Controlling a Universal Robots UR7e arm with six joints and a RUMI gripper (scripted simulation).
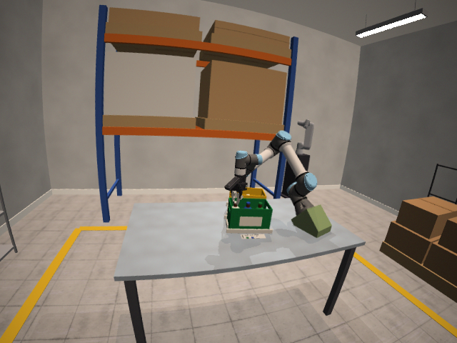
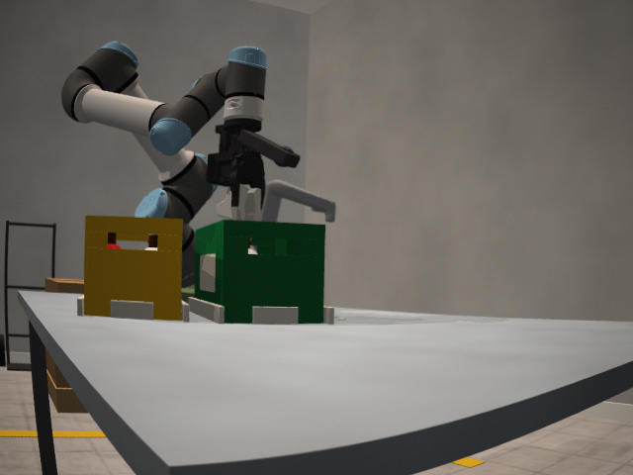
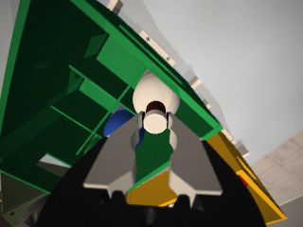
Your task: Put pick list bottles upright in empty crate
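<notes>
Pale mottled grey walls [image 1: 158, 158] [image 2: 460, 153] rose behind a tall blue-and-orange steel shelf rack [image 1: 100, 111] loaded with brown cardboard boxes [image 1: 247, 96]. A long white ceiling light [image 1: 390, 26] glowed above. Yellow tape [image 1: 48, 276] [image 2: 50, 433] lined the beige tiled floor [image 1: 84, 306] [image 2: 552, 444] around the grey rectangular surface [image 1: 177, 244] [image 2: 357, 378].
</notes>
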